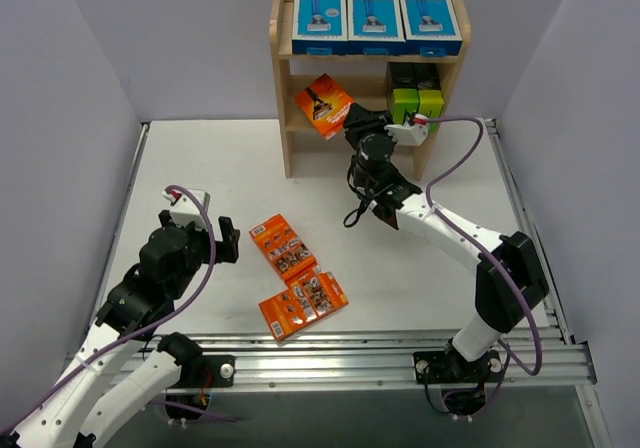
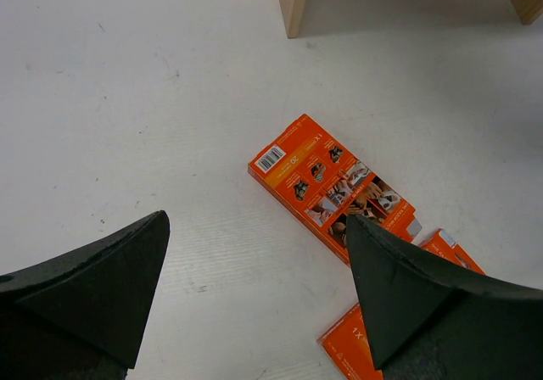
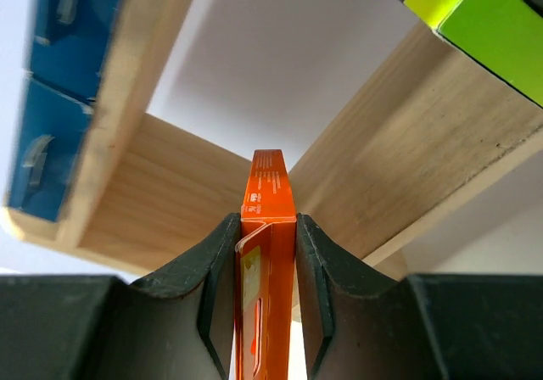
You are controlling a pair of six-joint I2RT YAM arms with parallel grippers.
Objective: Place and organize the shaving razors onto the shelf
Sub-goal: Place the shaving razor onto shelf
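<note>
Where blue boxes top the shelf, green boxes sit below.

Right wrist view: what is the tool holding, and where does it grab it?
The right tool pinches an orange razor pack across its two flat faces, near one end. The left tool holds nothing.

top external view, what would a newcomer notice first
The right pincer clamps an orange pack at the shelf's middle tier. Above it, three blue boxes line the top tier, while loose orange packs lie on the table.
</note>
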